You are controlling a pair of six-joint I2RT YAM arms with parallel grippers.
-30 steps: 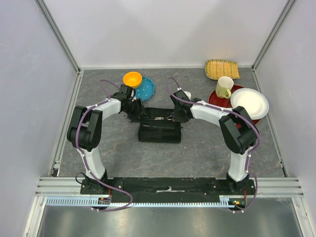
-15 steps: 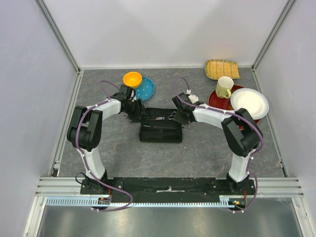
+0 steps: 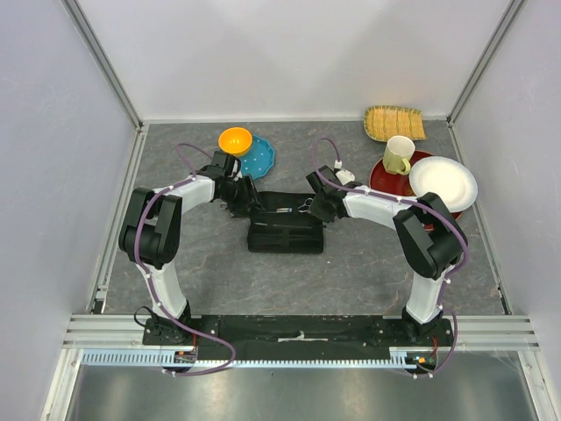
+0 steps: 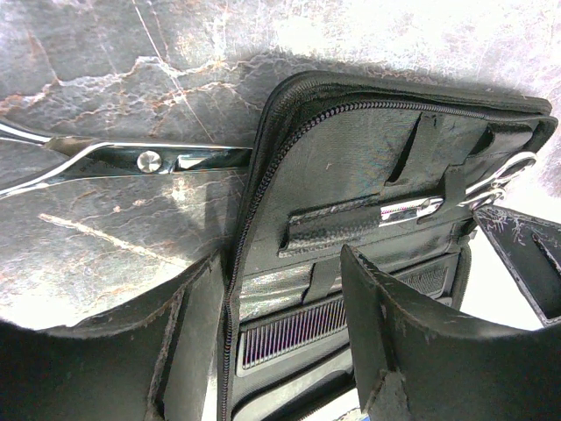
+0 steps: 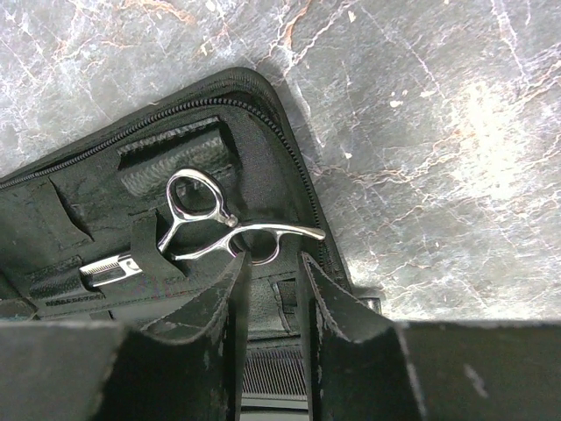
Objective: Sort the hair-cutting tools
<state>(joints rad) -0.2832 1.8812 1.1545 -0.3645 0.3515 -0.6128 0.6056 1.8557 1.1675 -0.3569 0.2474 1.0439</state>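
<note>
Scissors (image 5: 230, 222) strapped inside open case (image 5: 79, 193), rings right at the right gripper (image 5: 272, 267), jaws narrow; gripping or not, can't tell. Left gripper (image 4: 280, 272) jaws wide above comb (image 4: 289, 336). Second scissors (image 4: 149, 160) on worktop (image 4: 105, 237), case's 9 o'clock.

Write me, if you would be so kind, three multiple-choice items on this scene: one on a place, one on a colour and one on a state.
1. Where are the scissors that the right wrist camera sees?
A. inside the zip case
B. on the bare table
C. in a mug

2. What colour is the bowl at the far side of the table?
A. green
B. orange
C. white

3. How does the left gripper stand?
A. shut on a comb
B. shut on a pair of scissors
C. open, holding nothing

Answers:
1 A: a strap inside the opened case holds them.
2 B: it shows orange beside the blue plate.
3 C: its fingers stand wide apart, with only the case showing between them.
</note>
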